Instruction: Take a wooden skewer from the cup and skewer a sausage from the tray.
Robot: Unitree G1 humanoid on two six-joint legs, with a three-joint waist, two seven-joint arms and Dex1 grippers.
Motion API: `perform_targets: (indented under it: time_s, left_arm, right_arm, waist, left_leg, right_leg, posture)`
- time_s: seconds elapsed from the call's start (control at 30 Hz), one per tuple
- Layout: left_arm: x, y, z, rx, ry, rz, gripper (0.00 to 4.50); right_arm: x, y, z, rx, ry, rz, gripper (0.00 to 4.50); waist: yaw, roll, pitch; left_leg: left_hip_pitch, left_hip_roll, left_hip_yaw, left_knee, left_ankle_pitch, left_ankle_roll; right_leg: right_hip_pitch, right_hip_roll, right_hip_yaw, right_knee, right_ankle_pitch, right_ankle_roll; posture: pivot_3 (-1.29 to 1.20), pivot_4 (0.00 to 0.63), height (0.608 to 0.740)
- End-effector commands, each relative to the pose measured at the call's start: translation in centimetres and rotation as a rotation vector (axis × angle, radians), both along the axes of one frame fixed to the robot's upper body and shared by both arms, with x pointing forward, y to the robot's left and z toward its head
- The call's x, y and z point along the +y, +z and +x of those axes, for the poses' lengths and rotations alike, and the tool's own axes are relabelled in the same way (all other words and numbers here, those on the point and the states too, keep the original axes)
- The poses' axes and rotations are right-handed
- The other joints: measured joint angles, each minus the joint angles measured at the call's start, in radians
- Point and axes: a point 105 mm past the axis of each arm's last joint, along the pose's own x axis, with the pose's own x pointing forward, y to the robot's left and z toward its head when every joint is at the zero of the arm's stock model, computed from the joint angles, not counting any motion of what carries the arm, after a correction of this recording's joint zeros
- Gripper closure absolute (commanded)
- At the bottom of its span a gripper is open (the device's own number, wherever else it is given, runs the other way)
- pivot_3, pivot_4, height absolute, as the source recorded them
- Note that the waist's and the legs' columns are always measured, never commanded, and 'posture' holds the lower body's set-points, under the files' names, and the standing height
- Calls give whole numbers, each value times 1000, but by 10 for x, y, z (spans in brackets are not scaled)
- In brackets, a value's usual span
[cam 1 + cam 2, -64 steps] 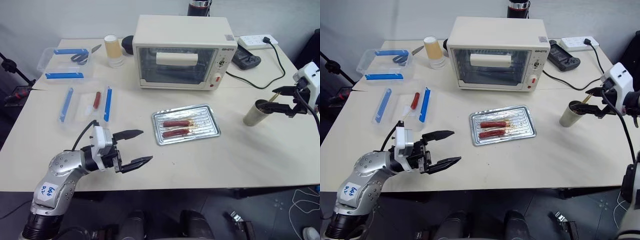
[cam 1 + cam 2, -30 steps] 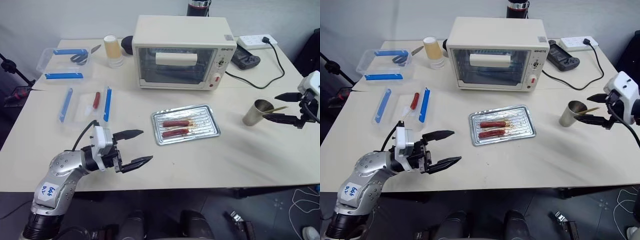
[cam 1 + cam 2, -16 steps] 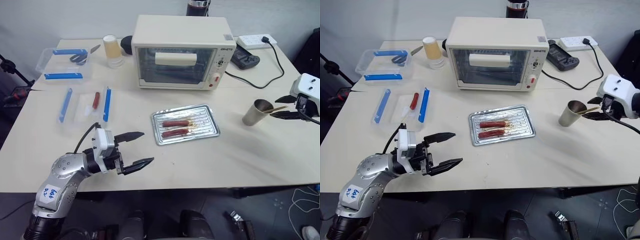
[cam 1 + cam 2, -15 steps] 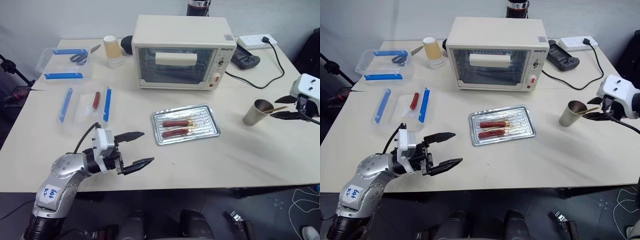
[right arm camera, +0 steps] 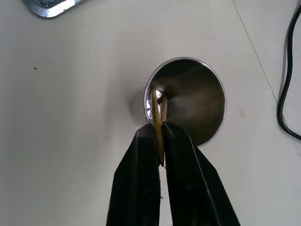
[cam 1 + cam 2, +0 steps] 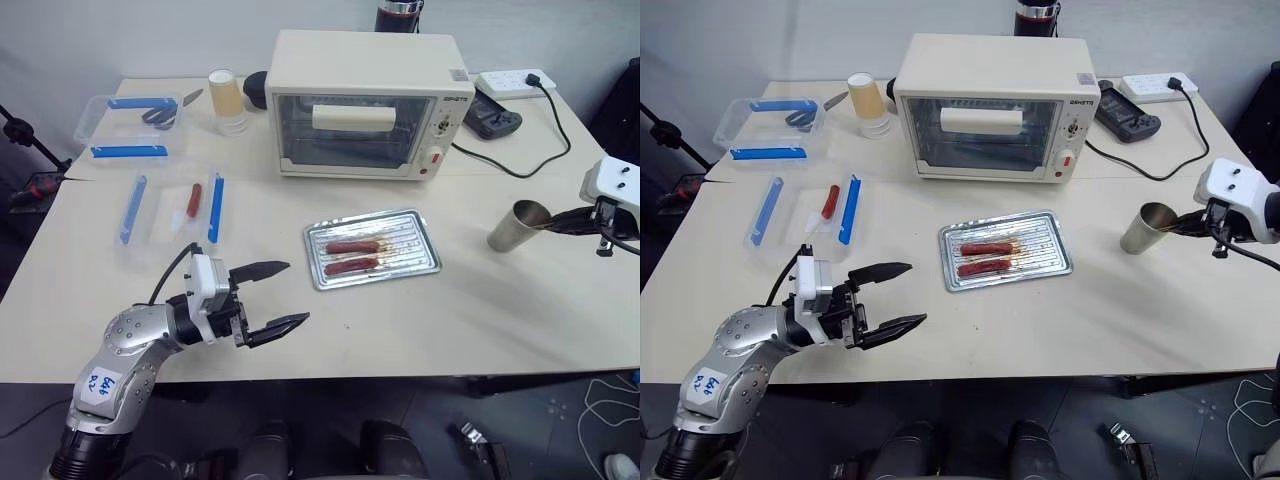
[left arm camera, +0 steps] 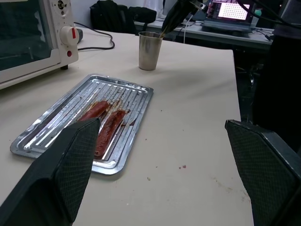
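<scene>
A: Where is the wooden skewer [image 5: 156, 123]?

B: In the cup [image 5: 193, 99], right of the tray [image 6: 372, 248]. The right gripper [image 5: 159, 136] is closed on its upper end.

A: The left gripper [image 6: 283, 295]?

B: Wide open and empty, near the table's front edge.

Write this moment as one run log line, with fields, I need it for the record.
step: pick skewer | right gripper: shut on wooden skewer, still in cup | left gripper: open, idle | sausages: on tray, untouched
</scene>
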Motion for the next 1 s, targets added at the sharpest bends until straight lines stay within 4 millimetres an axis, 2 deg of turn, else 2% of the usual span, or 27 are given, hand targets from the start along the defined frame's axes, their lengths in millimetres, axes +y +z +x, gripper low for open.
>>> perform_targets:
  time_s: [0.03,0.17,0.43,0.73,0.87,1.0]
  left_arm:
    - [-4,8,-4,-43,-17,2,0]
    - [-4,8,-3,-43,-16,-1,0]
    - [-5,7,-2,-43,-19,-8,0]
    - [-7,5,0,-46,-16,-19,0]
    - [-4,3,0,-46,-10,-18,0]
    - [0,2,0,-44,-17,-17,0]
  right_arm:
    - [-4,21,-5,-64,0,-8,4216]
    - [-2,27,-5,-70,12,-5,4216]
    - [3,58,-9,-70,4,77,4216]
    - [5,65,-11,-42,-19,166,4216]
    - [6,84,-18,-93,8,207,4216]
    - [4,113,-36,-141,19,271,4216]
  waist:
    - [0,0,0]
    - [0,0,0]
    - [0,1,0]
    - [0,1,0]
    - [0,1,1]
    - [7,3,2]
  left_leg:
    - [0,0,0,0,0,0]
    - [0,0,0,0,0,0]
    - [0,0,0,0,0,0]
    - [0,0,0,0,0,0]
    - [0,0,0,0,0,0]
    - [-1,0,0,0,0,0]
  right_leg:
    - [0,0,0,0,0,0]
    - [0,0,0,0,0,0]
    - [0,0,0,0,0,0]
    - [0,0,0,0,0,0]
    - [0,0,0,0,0,0]
    - [-1,0,0,0,0,0]
  posture:
    - [0,150,740]
    - [0,150,740]
    - [0,150,740]
    - [0,150,740]
    - [0,150,740]
    - [0,150,740]
